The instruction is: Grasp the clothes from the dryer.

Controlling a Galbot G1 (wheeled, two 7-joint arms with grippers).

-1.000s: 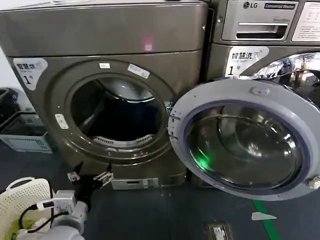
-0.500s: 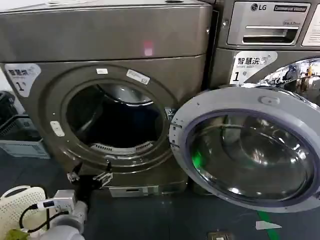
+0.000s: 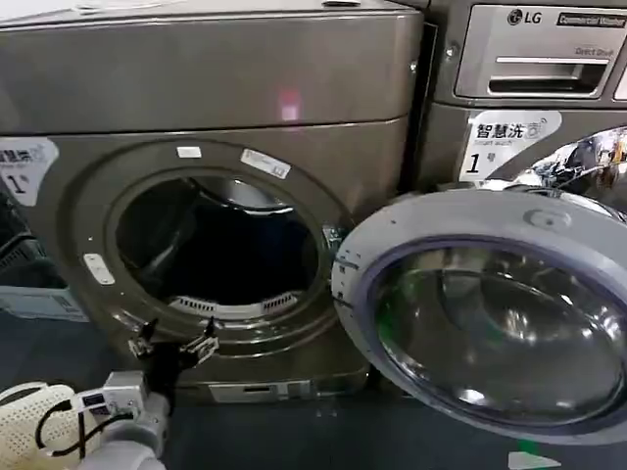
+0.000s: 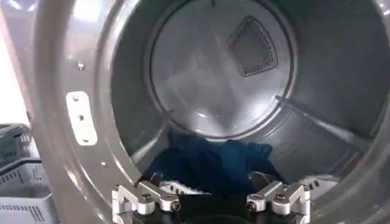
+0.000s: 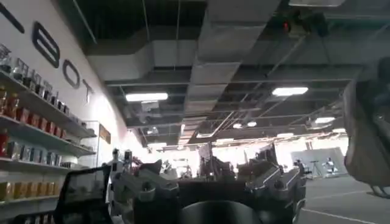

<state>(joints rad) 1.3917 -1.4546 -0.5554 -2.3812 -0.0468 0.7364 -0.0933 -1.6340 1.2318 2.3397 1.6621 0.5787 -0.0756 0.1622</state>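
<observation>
Laundry floor, dryer (image 3: 211, 117) door swung wide. Left gripper (image 3: 174, 342) at porthole rim, jaws spread, empty; blue clothes (image 4: 210, 164) straight ahead, deeper inside drum.

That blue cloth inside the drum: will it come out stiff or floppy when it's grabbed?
Probably floppy: the blue cloth lies crumpled in soft folds on the floor of the dryer. It looks light, and would likely drape and trail from the open left end effector, perhaps snagging the porthole rim.

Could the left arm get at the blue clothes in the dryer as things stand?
Probably yes: the left gripper is open at the dryer rim, the door swung aside, and the blue clothes lie unobstructed just ahead.
</observation>
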